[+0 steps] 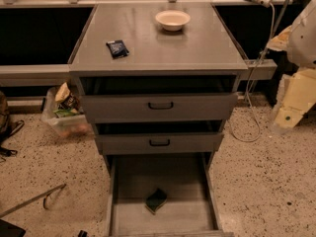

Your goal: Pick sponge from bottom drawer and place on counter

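The sponge (156, 200), dark green face up, lies in the open bottom drawer (115, 201), near the middle of its front half. The drawer is pulled out toward me below two shut-looking drawers with black handles. The counter (158, 46) is the flat grey top of the cabinet. My arm comes in at the right edge as white and pale yellow parts, and the gripper (285, 116) hangs beside the cabinet's right side, at about the height of the top drawer. It is far from the sponge and above it to the right.
A cream bowl (172, 19) and a dark crinkled packet (117, 48) sit on the counter. A clear bin of packets (64, 115) stands on the floor left of the cabinet. A white cable (252, 88) hangs at the right. A thin rod (32, 199) lies on the floor at the left.
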Robot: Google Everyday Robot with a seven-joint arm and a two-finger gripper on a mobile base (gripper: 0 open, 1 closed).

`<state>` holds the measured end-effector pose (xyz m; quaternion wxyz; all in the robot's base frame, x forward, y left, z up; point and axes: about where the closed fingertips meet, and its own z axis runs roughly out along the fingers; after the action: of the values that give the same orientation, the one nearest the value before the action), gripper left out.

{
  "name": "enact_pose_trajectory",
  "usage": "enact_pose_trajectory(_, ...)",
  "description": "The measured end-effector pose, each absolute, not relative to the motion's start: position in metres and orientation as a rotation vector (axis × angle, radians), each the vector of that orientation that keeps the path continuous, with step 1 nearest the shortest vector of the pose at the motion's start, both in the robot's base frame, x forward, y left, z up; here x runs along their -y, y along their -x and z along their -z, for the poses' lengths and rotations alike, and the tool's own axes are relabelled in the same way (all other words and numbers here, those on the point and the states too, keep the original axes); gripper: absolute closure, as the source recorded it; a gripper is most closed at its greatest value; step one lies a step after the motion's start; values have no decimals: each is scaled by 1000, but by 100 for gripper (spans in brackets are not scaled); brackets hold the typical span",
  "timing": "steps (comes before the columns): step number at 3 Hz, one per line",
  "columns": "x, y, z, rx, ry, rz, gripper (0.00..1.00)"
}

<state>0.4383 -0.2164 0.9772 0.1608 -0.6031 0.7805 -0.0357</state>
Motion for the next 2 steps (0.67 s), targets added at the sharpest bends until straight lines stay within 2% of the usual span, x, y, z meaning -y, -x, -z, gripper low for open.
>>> enact_pose_trajectory(2,211,-439,-958,-2230,1717,122,0)
